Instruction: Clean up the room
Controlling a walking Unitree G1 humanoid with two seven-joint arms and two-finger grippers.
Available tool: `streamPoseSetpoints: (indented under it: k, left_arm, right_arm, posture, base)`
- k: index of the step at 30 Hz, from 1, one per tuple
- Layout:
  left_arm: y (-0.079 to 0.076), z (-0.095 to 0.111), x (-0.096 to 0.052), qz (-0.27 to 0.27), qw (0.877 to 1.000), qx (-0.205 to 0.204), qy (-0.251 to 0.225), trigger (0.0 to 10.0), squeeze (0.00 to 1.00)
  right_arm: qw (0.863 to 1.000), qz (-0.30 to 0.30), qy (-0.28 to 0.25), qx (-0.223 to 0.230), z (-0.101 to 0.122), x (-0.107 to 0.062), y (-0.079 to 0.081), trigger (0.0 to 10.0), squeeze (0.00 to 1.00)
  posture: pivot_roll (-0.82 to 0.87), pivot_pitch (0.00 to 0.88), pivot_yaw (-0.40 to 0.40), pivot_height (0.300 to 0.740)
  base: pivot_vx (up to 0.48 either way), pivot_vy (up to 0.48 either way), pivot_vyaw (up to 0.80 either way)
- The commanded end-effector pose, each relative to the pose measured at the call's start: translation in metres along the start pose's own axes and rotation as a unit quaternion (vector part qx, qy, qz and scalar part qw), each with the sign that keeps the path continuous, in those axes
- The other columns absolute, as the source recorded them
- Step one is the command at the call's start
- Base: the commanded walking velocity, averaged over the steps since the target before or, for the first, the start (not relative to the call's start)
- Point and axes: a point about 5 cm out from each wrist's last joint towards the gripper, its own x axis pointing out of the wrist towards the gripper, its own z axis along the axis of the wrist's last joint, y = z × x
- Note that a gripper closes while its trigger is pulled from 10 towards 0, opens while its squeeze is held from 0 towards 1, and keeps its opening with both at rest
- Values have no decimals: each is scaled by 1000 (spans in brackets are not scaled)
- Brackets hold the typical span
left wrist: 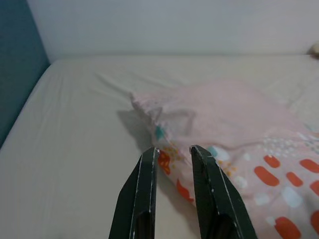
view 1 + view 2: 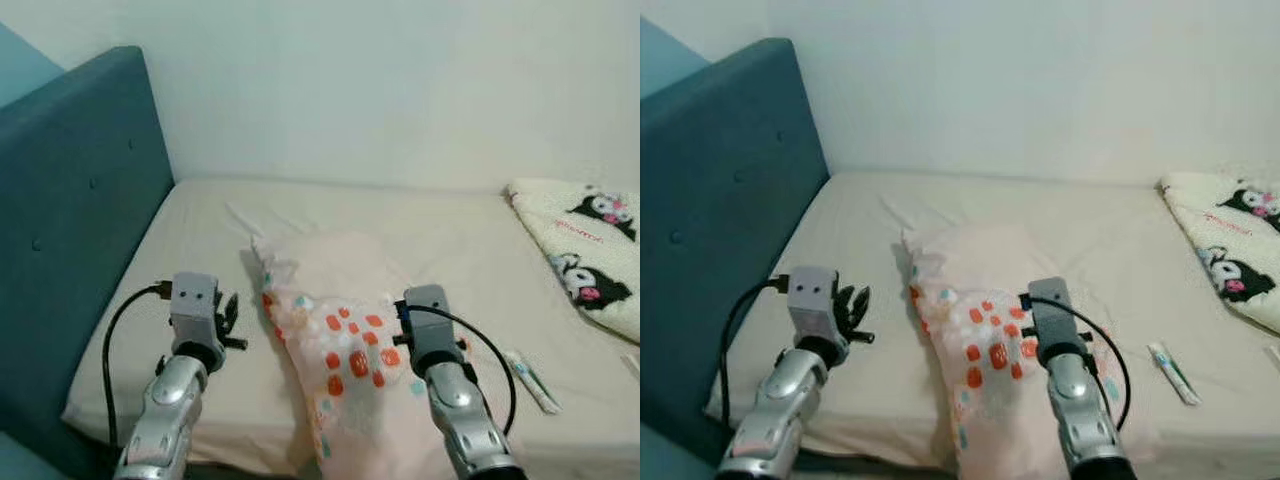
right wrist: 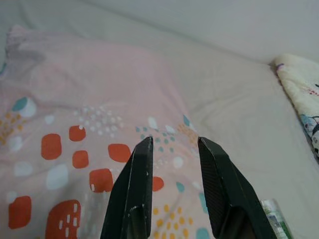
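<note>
- Across the scene stretched a bed (image 2: 180, 300) with a plain cream sheet, set against a pale wall, with a teal padded headboard (image 2: 70, 230) along the robot's left.
- On the mattress at the far right lay a folded cream blanket (image 2: 585, 250) printed with black-and-pink cartoon figures.
- Near the front edge of the bed, about midway across, lay a pink pillow (image 2: 335, 310), its near half patterned with orange blocks and teal and white dots, its far end plain pink.
- To the left of the pillow, the left gripper (image 1: 173, 152) hovered over the sheet with its two black fingers parted by a narrow gap and nothing between them, the tips just beside the pillow's patterned edge.
- Over the pillow's near right part, the right gripper (image 3: 173, 143) was held above the patterned fabric, fingers likewise apart and empty.
- Right of the pillow, near the front edge, lay a small white tube (image 2: 530, 380) with green marking.
</note>
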Motion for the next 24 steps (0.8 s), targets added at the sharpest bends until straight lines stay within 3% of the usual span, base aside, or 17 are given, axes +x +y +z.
streamPoseSetpoints:
  k: [1, 12, 13, 15, 24]
  left_arm:
    - [2, -5, -1, 4, 1000, 4, 11, 10000, 0]
    - [1, -4, -2, -9, 1000, 8, 9, 10000, 0]
    - [0, -4, -2, -12, 1000, 8, 9, 10000, 0]
    - [0, -4, -3, -13, 1000, 7, 8, 10000, 0]
    - [-1, -4, -3, -19, 1000, 8, 11, 10000, 0]
  right_arm:
    - [1000, -3, -2, -6, -2, -1, -1, 10000, 0]
    - [999, -29, 1, 14, -3, -2, -7, 10000, 0]
    - [999, -37, 7, 39, -4, -3, -9, 10000, 0]
    - [998, -40, 7, 46, -4, -3, -10, 10000, 0]
    - [998, -47, 7, 49, -5, -5, -12, 10000, 0]
  posture:
    - [75, 19, -43, 740]
    - [77, 23, -38, 740]
    - [78, 27, -29, 735]
    - [78, 27, -29, 730]
    - [74, 33, -24, 695]
  base:
    - [0, 0, 0]
    - [0, 0, 0]
    - [0, 0, 0]
    - [0, 0, 0]
    - [0, 0, 0]
